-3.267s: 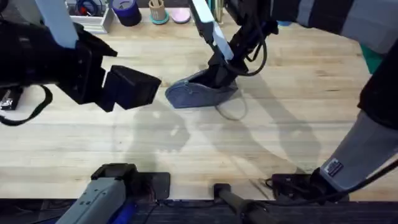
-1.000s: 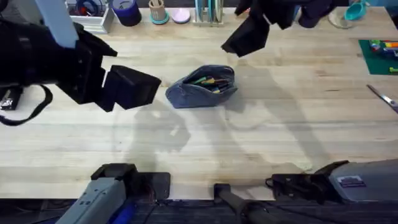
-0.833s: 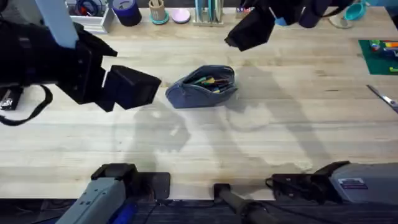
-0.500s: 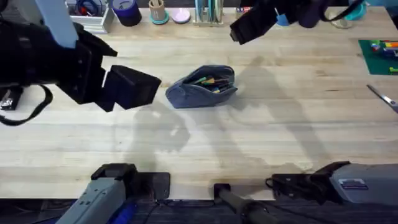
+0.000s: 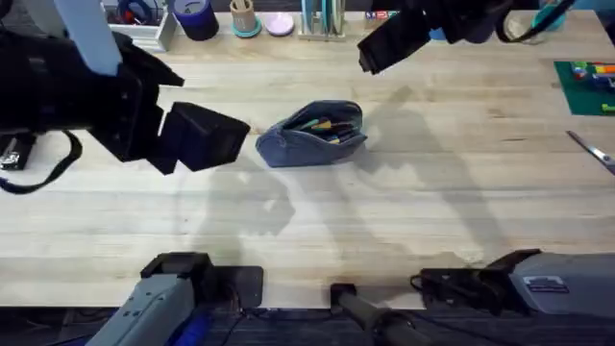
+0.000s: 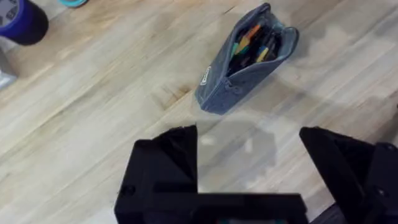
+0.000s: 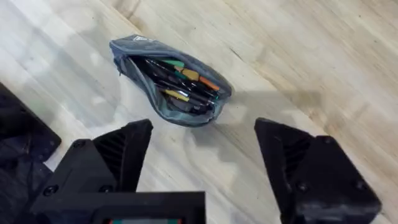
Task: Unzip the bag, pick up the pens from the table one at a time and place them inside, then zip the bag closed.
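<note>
1. My right gripper (image 5: 370, 60) hangs high over the far side of the table (image 5: 432, 192), its jaws spread wide and holding nothing; its wrist view shows both fingers (image 7: 305, 174) well apart above the wood.
2. Compared with 3.3 seconds ago, when this gripper was down at the bag's mouth, it has lifted clear and has drifted toward 1 o'clock of the pouch over the last second.
3. My left gripper (image 5: 207, 135) sits at 9 o'clock of the bag, released and empty, jaws wide in its wrist view (image 6: 249, 180). It has not moved across the frames.
4. The bag (image 5: 312, 135) lies near the table's middle, unzipped and gaping, in the same spot as before.
5. Inside it I see pens (image 7: 177, 78) bundled together, with orange, green and yellow ends among dark barrels.
6. Silver scissors (image 5: 594, 152) lie at 3 o'clock, near the right edge, well apart from the pouch.
</note>
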### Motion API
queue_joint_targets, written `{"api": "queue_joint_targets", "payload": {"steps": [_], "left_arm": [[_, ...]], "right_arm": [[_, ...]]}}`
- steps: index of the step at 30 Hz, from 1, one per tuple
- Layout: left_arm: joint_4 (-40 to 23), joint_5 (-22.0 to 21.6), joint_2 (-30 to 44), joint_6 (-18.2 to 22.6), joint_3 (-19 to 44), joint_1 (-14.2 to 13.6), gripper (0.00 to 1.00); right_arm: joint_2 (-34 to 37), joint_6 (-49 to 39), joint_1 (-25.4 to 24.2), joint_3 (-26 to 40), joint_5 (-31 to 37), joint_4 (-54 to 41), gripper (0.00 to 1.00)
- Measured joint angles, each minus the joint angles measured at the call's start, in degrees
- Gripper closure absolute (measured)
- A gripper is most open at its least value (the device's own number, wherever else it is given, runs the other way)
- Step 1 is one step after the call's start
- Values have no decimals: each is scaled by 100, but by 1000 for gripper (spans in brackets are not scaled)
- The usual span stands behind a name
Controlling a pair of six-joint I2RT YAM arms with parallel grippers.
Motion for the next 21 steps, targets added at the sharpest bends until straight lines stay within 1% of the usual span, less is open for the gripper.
{"api": "queue_joint_targets", "payload": {"steps": [2, 9, 15, 18, 21], "left_arm": [[0, 71, 0, 74, 0, 0, 7], [-2, 118, 0, 222, 0, 0, 7], [-10, 147, 0, 464, 0, 30, 7], [-24, 283, 0, 673, 0, 154, 7], [-32, 453, 0, 919, 0, 344, 7]], "right_arm": [[0, 14, 0, 0, 0, 0, 5], [0, 32, 0, 0, 0, 0, 5], [0, 34, 0, 0, 0, -9, 5], [1, 36, 0, 0, 0, -15, 6], [0, 47, 0, 0, 0, -25, 5]]}}
